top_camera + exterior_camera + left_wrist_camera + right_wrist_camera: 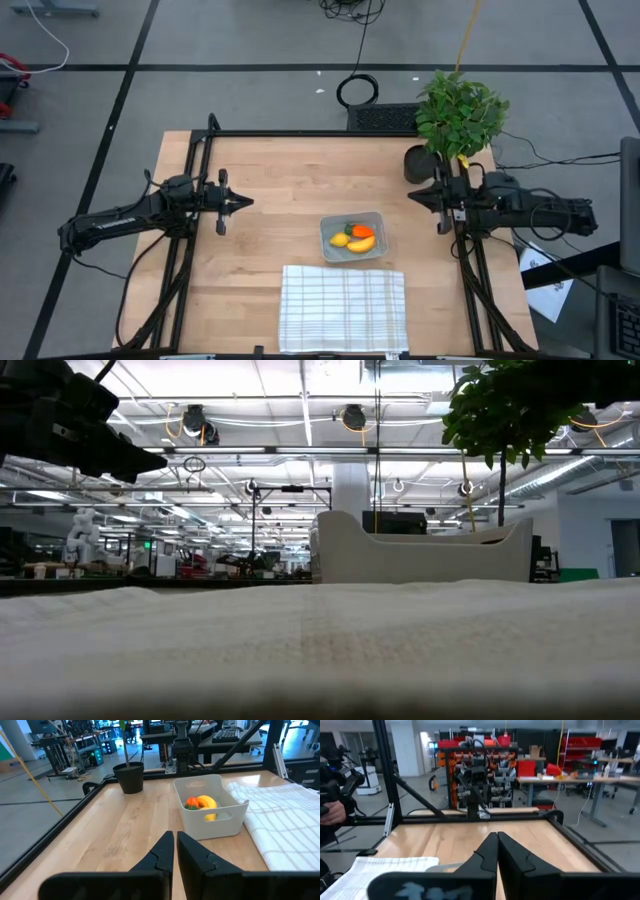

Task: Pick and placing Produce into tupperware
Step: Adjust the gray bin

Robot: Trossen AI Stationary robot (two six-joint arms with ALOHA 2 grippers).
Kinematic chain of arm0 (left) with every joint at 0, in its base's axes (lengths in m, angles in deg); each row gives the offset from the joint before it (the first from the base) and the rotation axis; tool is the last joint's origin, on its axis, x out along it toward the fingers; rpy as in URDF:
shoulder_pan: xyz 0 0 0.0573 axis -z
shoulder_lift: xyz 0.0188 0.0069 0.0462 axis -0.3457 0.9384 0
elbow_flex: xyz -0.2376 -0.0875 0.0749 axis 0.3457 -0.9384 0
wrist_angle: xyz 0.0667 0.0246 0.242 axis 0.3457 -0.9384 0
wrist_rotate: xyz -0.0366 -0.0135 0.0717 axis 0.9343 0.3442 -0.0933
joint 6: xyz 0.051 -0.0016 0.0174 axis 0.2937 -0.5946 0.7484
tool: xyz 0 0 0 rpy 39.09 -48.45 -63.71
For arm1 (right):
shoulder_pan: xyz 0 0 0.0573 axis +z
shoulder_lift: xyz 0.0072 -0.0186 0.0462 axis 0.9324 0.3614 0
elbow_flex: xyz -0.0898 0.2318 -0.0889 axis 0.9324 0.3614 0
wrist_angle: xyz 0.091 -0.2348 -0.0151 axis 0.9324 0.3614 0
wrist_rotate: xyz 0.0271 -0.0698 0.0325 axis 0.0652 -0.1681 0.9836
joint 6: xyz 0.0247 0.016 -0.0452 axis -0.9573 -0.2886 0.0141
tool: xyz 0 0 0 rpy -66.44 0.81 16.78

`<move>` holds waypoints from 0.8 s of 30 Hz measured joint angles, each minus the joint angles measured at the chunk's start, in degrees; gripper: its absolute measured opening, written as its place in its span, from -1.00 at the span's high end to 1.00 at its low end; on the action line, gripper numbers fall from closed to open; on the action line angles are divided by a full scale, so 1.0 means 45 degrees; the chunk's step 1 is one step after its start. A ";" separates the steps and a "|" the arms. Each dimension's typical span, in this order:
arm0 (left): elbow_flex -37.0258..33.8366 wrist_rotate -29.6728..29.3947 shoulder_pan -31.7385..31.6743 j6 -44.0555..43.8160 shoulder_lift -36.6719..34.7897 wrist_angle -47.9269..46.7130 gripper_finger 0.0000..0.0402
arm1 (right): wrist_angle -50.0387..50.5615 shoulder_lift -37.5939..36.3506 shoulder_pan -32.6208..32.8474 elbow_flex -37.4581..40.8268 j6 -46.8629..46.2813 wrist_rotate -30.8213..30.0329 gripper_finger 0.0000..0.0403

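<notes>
**Already in the tub: all three produce pieces sit inside the tupperware**

Centrally on the wooden desk [270, 200], the small opaque grey tupperware [354, 238] rests upright, its near edge just beside the far edge of the white checked cloth [343, 308]. Inside it lie the banana [361, 244], the small yellow lemon-like piece [340, 240] and the orange carrot [362, 232] with its green top, all bunched together and touching. The left wrist view shows the same cluster against the container's inner wall, the carrot next to the yellow pieces, with the cloth lying alongside.

The left gripper [243, 202] hovers over the left part of the desk, well apart from the tupperware, pointing toward the middle. Its two dark fingers [162, 852] are drawn together with only a thin slit between them, and nothing is held.

The right gripper [415, 196] sits at the right side of the desk, close to the black pot [418, 163] of the leafy green plant [458, 112], and points inward toward the left arm. Its fingers [487, 852] are likewise pressed together and hold nothing.

From the low view, the cloth fills the foreground and the tupperware's pale wall [420, 555] rises behind it, with plant leaves hanging in from the upper right.
</notes>
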 joint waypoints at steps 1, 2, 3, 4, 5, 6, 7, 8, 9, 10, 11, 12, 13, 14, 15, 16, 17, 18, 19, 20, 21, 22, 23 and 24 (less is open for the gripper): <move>0.0000 0.0000 0.0000 -0.0005 0.0000 -0.0009 0.87 | -0.0157 -0.0138 0.0000 0.0101 0.0014 0.0000 1.00; 0.0000 0.0000 0.0002 -0.0005 0.0004 -0.0010 0.87 | -0.0378 -0.0289 0.0000 0.0241 0.0068 0.0000 1.00; 0.0000 0.0000 0.0000 -0.0010 0.0005 -0.0010 0.87 | -0.0624 -0.0442 0.0000 0.0400 0.0108 0.0005 1.00; 0.0000 0.0000 0.0000 -0.0012 0.0005 -0.0010 0.87 | -0.0789 -0.0578 0.0000 0.0567 0.0130 0.0004 1.00; 0.0000 0.0000 0.0003 -0.0024 0.0003 -0.0010 0.87 | -0.0839 -0.0698 0.0000 0.0731 0.0130 0.0005 1.00; 0.0000 0.0000 0.0000 -0.0029 0.0004 -0.0010 0.87 | -0.0835 -0.0813 0.0000 0.0894 0.0130 0.0005 1.00; 0.0000 0.0000 0.0005 -0.0029 0.0005 -0.0010 0.87 | -0.0828 -0.0912 0.0000 0.1055 0.0134 0.0005 1.00; 0.0000 0.0000 0.0005 -0.0029 0.0002 -0.0008 0.87 | -0.0919 -0.1015 0.0000 0.1209 0.0130 0.0005 1.00; 0.0000 0.0000 0.0002 -0.0029 0.0002 -0.0010 0.87 | -0.1042 -0.1114 0.0000 0.1343 0.0108 0.0006 1.00; 0.0000 0.0004 0.0001 -0.0029 0.0000 -0.0002 0.87 | -0.1115 -0.1222 0.0000 0.1448 0.0072 0.0007 1.00; 0.0000 0.0000 0.0000 -0.0029 0.0004 0.0004 0.87 | -0.1139 -0.1328 0.0000 0.1532 0.0020 0.0010 1.00; 0.0000 0.0000 0.0003 -0.0029 0.0002 0.0001 0.87 | -0.1149 -0.1421 0.0000 0.1623 -0.0051 0.0014 1.00; 0.0000 0.0000 0.0000 -0.0029 0.0001 -0.0001 0.87 | -0.1139 -0.1514 0.0000 0.1716 -0.0128 0.0010 1.00; 0.0000 0.0000 0.0002 -0.0029 0.0003 -0.0001 0.87 | -0.1096 -0.1601 0.0000 0.1803 -0.0171 0.0015 1.00; 0.0000 0.0000 0.0000 -0.0029 0.0005 -0.0002 0.87 | -0.1086 -0.1671 0.0000 0.1878 -0.0180 0.0015 1.00; 0.0000 0.0000 0.0005 -0.0029 0.0005 -0.0006 0.87 | -0.1090 -0.1732 0.0000 0.1939 -0.0188 0.0015 1.00; 0.0000 0.0000 0.0000 -0.0029 0.0002 -0.0010 0.87 | -0.1088 -0.1790 0.0000 0.1981 -0.0196 0.0015 1.00; 0.0000 0.0000 0.0000 -0.0029 0.0000 -0.0010 0.87 | -0.1097 -0.1826 0.0000 0.2013 -0.0196 0.0015 1.00; 0.0000 0.0000 0.0004 -0.0029 0.0000 -0.0010 0.87 | -0.1099 -0.1856 0.0000 0.2048 -0.0196 0.0015 1.00; 0.0000 0.0000 0.0002 -0.0029 0.0000 -0.0010 0.87 | -0.1096 -0.1873 0.0000 0.2086 -0.0200 0.0015 1.00; 0.0000 0.0000 0.0000 -0.0029 0.0004 -0.0010 0.87 | -0.1096 -0.1877 0.0000 0.2126 -0.0200 0.0015 1.00; 0.0000 0.0000 0.0000 -0.0029 0.0002 -0.0017 0.87 | -0.1096 -0.1872 0.0000 0.2162 -0.0200 0.0015 1.00; -0.0002 0.0000 0.0005 -0.0029 0.0002 -0.0027 0.87 | -0.1092 -0.1872 0.0000 0.2202 -0.0200 0.0015 1.00; 0.0000 0.0000 0.0000 -0.0029 0.0005 -0.0037 0.87 | -0.1095 -0.1872 0.0000 0.2231 -0.0200 0.0015 1.00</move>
